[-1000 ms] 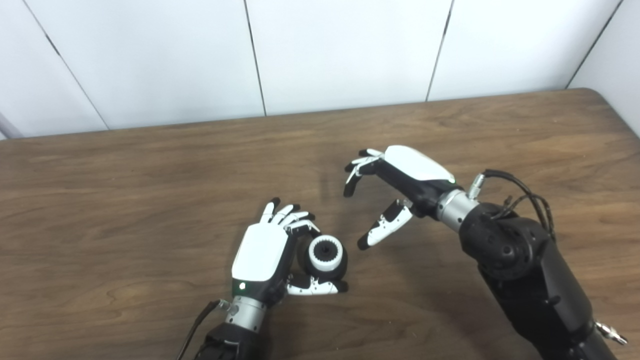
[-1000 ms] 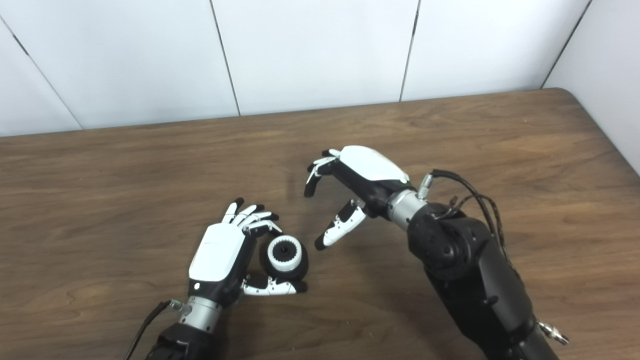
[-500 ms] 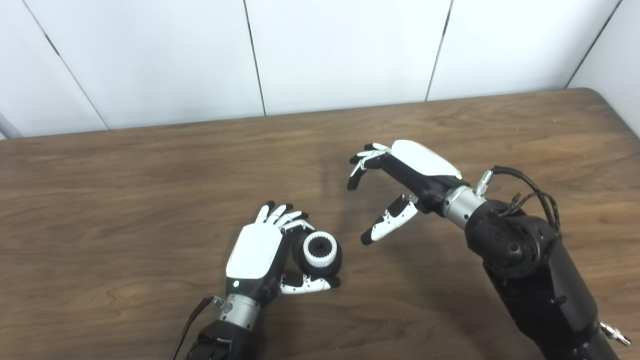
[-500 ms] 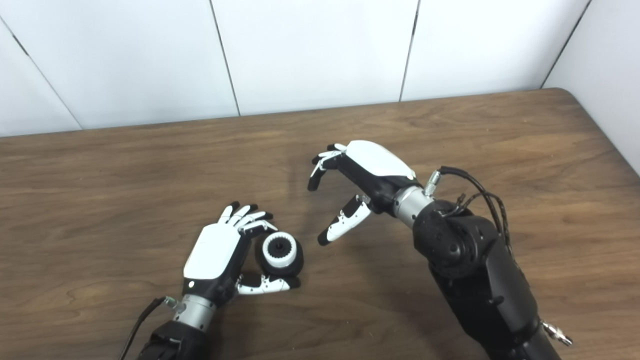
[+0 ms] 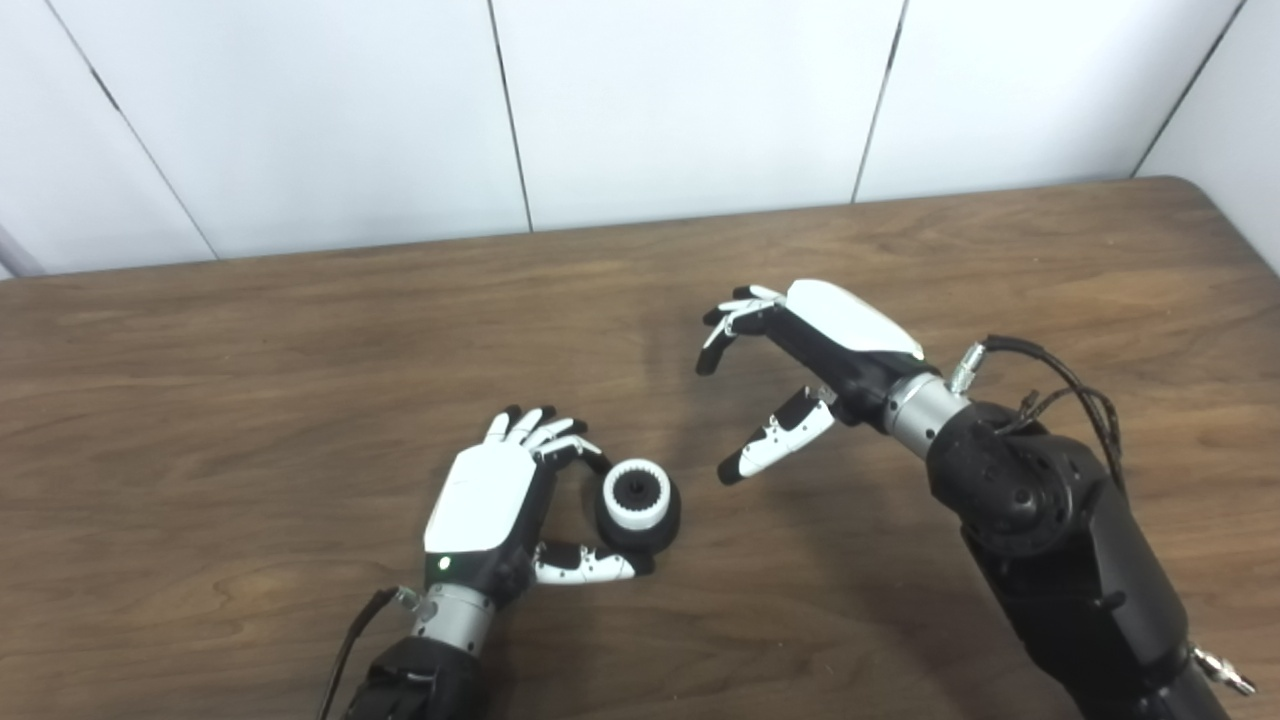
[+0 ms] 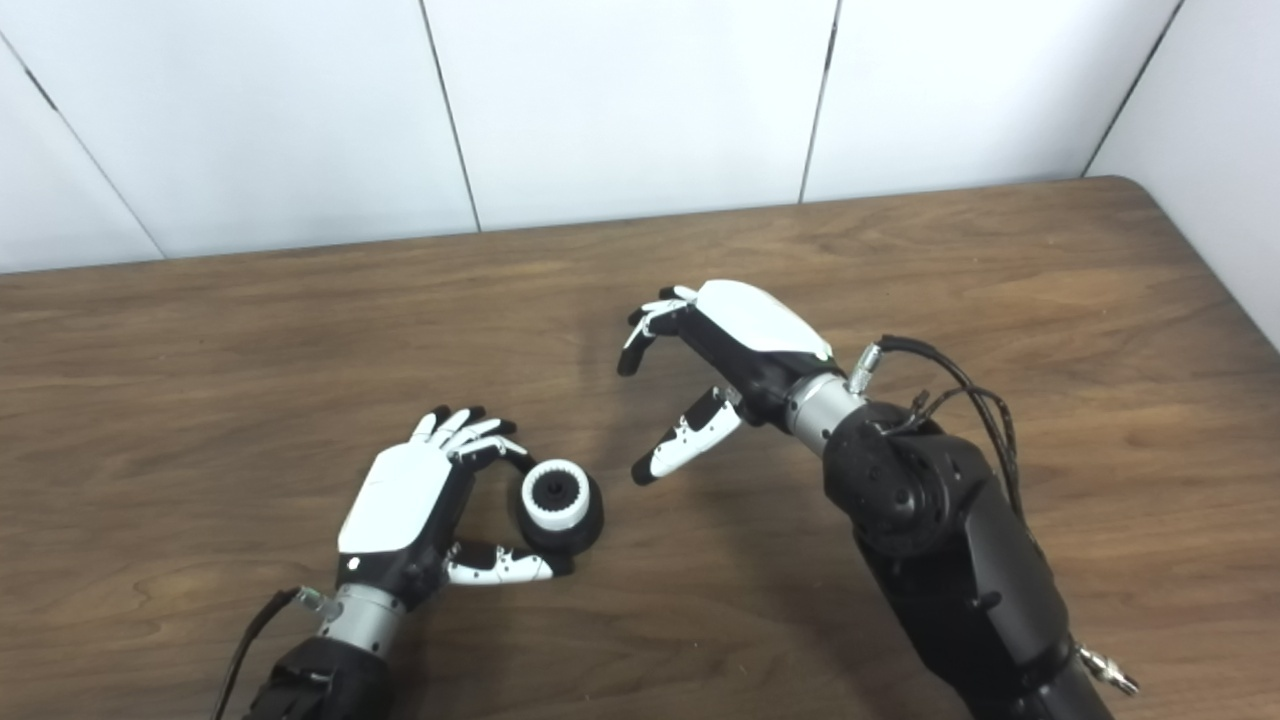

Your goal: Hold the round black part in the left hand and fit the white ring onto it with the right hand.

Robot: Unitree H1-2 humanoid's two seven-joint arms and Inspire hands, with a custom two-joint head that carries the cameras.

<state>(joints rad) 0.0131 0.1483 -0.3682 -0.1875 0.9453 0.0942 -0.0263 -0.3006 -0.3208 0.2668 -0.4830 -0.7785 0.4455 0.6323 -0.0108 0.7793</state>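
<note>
The round black part [image 5: 655,530] stands on the wooden table [image 5: 250,350] near the front middle, with the white ring [image 5: 612,500] seated on its top. My left hand [image 5: 485,495] lies just left of it, open: its fingers curl near the part's far side and its thumb reaches along the near side, with a gap between palm and part. My right hand [image 5: 815,345] hovers open and empty to the right of the part and further back, fingers spread and curved downward.
White wall panels [image 5: 690,100] rise behind the table's far edge. The table's rounded back right corner [image 5: 1190,185] shows at the right. A cable loop [image 5: 1060,375] sticks out at my right wrist.
My left hand has opened and slid left, away from the black part, which now rests on the table by itself. My right hand has drawn slightly back and right.
</note>
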